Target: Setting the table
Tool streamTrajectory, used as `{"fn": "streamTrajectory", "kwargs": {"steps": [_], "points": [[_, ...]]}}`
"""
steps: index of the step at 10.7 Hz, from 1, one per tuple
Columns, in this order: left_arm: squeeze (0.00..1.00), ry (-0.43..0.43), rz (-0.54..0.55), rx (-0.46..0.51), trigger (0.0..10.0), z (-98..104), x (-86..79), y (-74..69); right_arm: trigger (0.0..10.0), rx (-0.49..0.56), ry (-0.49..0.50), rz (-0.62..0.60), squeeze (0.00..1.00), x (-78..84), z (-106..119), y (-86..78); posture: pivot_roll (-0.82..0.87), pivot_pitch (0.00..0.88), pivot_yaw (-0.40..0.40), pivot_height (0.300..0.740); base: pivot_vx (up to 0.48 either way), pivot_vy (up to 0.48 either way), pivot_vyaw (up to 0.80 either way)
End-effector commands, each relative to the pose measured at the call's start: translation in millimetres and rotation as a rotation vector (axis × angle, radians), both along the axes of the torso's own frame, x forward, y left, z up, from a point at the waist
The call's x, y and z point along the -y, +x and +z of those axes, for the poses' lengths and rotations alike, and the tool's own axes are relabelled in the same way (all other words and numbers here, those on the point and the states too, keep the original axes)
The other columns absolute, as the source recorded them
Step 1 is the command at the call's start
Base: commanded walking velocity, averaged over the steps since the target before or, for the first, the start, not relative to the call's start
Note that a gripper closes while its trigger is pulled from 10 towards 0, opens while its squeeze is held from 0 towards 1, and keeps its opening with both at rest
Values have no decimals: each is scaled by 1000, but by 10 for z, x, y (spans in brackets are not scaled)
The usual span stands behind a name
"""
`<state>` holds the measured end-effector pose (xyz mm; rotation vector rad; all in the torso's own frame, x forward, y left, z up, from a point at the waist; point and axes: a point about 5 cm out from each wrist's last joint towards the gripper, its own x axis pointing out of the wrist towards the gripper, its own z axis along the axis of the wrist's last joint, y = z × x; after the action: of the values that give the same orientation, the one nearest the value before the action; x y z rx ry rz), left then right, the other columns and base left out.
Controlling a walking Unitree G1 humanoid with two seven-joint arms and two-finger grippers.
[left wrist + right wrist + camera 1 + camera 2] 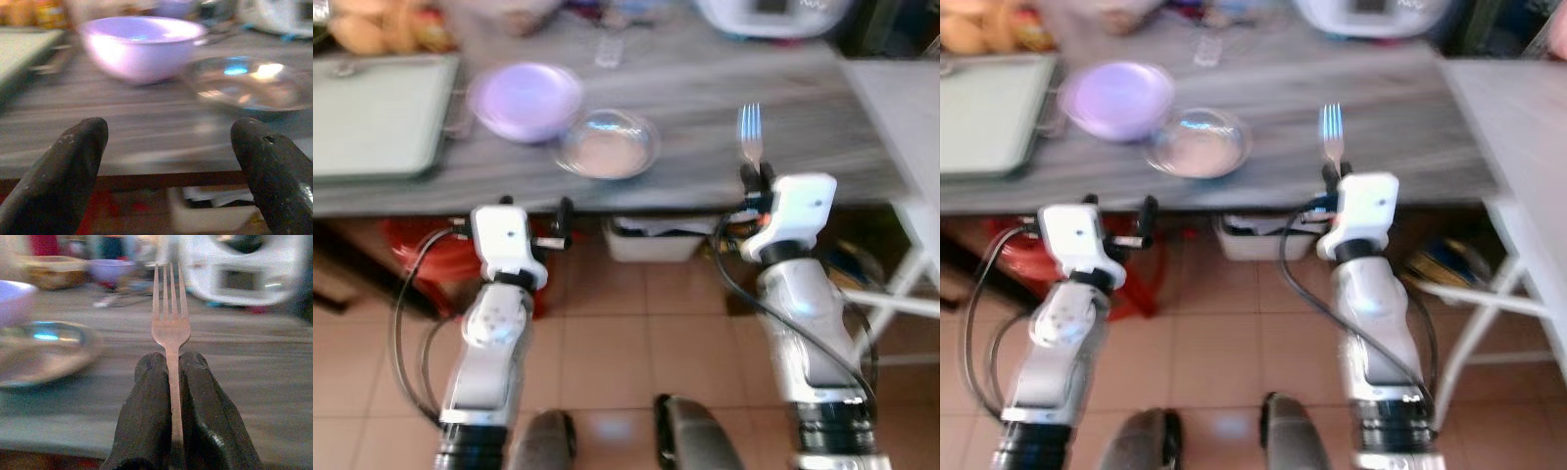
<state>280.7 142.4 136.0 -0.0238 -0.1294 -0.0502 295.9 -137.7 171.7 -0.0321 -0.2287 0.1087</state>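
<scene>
Fork, slim silver metal (170, 328) | clamped level between my right gripper (172, 382) fingers, tines above near edge of grey wooden tabletop (822, 127) | left gripper (166, 161) fingers apart

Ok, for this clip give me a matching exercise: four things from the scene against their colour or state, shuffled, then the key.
Things:
1. fork
2. bowl
3. plate
4. left end effector

States:
A. shiny metal, lying on the table right of the bowl
B. open, holding nothing
C. lilac, on the table
D. clamped level in the right end effector

Pairs: 1-D, 2-C, 3-A, 4-B
</scene>
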Motion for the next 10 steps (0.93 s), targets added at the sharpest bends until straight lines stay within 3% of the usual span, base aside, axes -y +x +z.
{"fn": "streamTrajectory", "kwargs": {"steps": [1, 2, 6, 10], "points": [[0, -7, -1, 3, 10000, 11, 27, -10, 10000, 23, -10, -22, 0, 62, 42, -3, -50, 219, -1, 740, 480, 0, 0], [0, -16, -3, 16, 10000, 25, 34, -20, 10000, 25, -2, -29, 0, 68, 41, 0, -48, 219, -1, 740, 431, 0, 0], [0, -7, -2, 9, 10000, -7, -9, -128, 10000, -32, 83, -188, 0, 288, -19, 29, -36, 227, 0, 740, 0, 0, 0], [0, 11, 10, -11, 10000, -32, -75, -254, 10000, -87, 119, -262, 0, 407, -81, 83, -15, 250, 4, 740, 0, 0, 0]]}}
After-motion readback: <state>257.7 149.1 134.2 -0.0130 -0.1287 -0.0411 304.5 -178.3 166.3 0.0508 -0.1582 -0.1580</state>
